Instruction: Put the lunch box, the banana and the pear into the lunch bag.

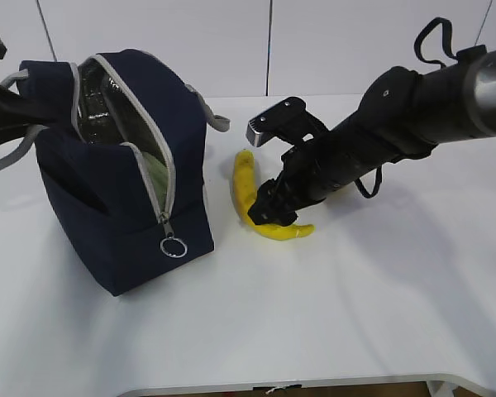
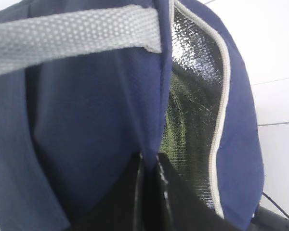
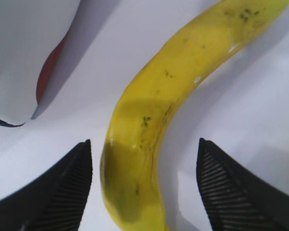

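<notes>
A: Banana point(image 3: 149, 130) lies on the table just right of the lunch bag point(image 1: 116, 207), between the wide-open jaws of the right gripper point(image 3: 144, 187), not yet held.

B: Risk?

A: The curved fruit may roll as the jaws close. The left gripper point(image 2: 149, 192) is pinched shut on the bag's wall, holding its mouth open; open table lies to the right.

We count one bag point(image 1: 120, 198), at the left on the table point(image 1: 380, 314), and one banana point(image 1: 246, 188) just to its right. We see two arms, one from each side.
</notes>
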Available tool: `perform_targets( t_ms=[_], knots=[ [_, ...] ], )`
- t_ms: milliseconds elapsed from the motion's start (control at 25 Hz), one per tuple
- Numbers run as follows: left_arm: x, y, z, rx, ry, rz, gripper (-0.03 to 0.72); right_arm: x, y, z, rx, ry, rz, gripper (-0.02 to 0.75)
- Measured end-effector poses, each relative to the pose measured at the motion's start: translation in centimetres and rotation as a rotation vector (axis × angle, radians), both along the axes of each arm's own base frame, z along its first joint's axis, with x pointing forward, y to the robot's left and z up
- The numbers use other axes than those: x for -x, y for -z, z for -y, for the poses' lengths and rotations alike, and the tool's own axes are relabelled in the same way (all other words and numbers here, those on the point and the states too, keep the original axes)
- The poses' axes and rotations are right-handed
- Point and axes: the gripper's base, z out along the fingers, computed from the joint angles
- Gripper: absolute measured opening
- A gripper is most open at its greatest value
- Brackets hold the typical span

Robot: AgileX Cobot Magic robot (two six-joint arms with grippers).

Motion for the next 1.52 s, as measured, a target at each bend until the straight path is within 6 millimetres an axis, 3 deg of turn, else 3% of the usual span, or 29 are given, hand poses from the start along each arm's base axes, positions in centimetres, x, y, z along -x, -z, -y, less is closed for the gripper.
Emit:
perform_targets(
  t_ms=[1040,1360,1520],
  knots=[
    [0.0,0.0,0.0,0.0,0.0,0.0,-0.013,-0.1,1.4,-0.1,0.008,0.003,-0.032,0.543],
    [0.0,0.0,0.0,0.0,0.0,0.0,-0.013,-0.1,1.3,-0.1,-0.004,0.012,-0.037,0.337],
    [0.0,0.0,0.0,0.0,0.0,0.0,-0.013,-0.1,1.3,-0.1,-0.006,0.014,-0.037,0.306]
  ],
)
